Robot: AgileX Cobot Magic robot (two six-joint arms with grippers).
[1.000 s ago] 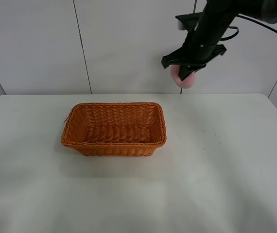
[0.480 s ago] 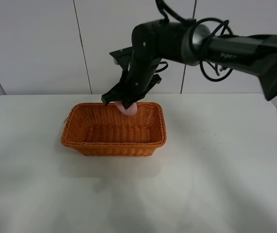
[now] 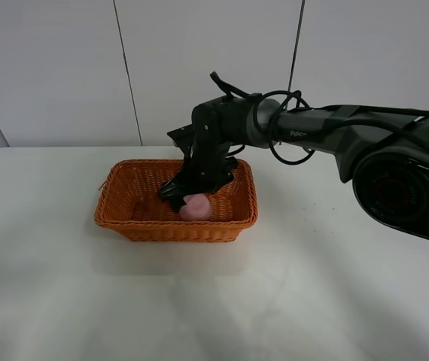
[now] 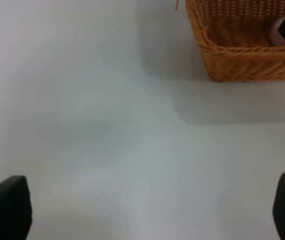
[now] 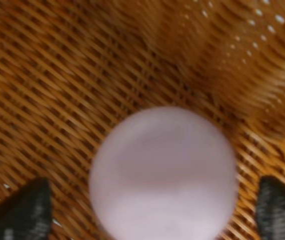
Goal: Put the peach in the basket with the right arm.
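The pale-pink peach lies on the floor of the orange-brown wicker basket, toward its front right. The black right arm reaches down into the basket from the right, and its gripper sits just above the peach. In the right wrist view the peach fills the middle over the weave, and the two fingertips stand wide on either side with a gap to the fruit, so the right gripper is open. The left gripper is open over bare table, away from the basket.
A white table carries the basket, with white wall panels behind it. The right arm's cables loop above the basket's back right corner. The left arm does not show in the exterior view.
The right arm carried the peach from high at the right, over the back rim and down into the basket. Its fingers now stand apart from the fruit.
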